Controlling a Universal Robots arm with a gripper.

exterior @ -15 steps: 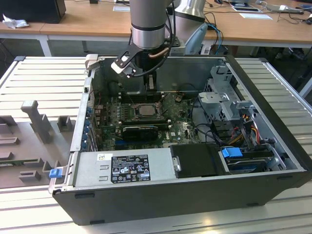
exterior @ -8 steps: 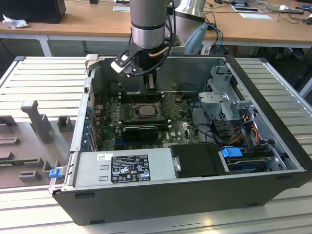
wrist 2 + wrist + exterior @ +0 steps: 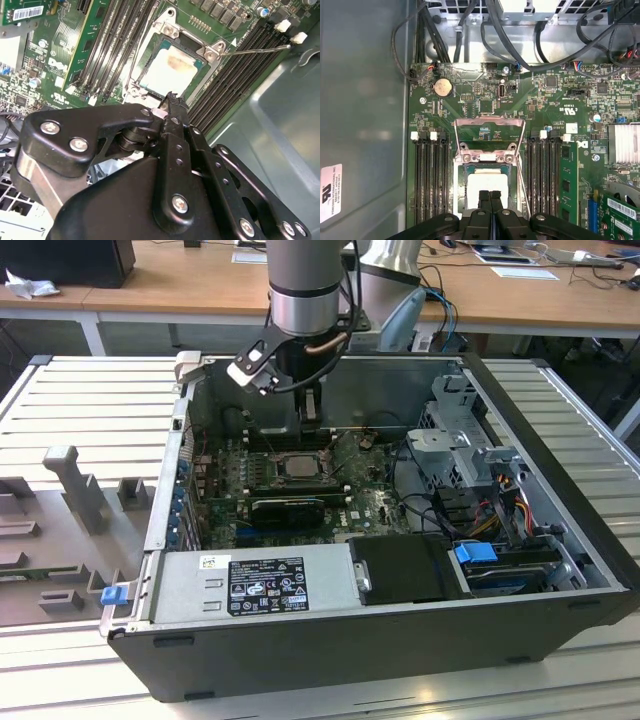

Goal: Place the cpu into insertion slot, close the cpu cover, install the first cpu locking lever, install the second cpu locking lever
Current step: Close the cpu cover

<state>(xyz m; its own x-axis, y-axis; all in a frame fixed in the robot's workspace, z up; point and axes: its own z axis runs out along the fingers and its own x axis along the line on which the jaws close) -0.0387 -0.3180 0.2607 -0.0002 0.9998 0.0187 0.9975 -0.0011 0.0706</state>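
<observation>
Exterior view: cpu (image 3: pixel 297 466), small flat square with a pale silver metal face, seated in the insertion slot (image 3: pixel 275 468) at frame centre, inside an open dark computer case (image 3: pixel 350 650); gripper (image 3: pixel 312 418) just above it in the frame
Second wrist view: cpu (image 3: pixel 170 70) matte, faintly stained; black gripper (image 3: pixel 170 100), fingers pressed together on nothing
First wrist view: cpu (image 3: pixel 482 185) between ribbed black memory slots (image 3: pixel 427 180) on the green board (image 3: pixel 550 100)

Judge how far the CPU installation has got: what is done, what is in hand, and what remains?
Done: the cpu lies in the insertion slot. In hand: the gripper, fingers shut with nothing between them, hovers close over the cpu. Left: the cpu cover stands hinged open, and a thin locking lever juts out free beside the slot, so closing the cover and both levers remain.
</observation>
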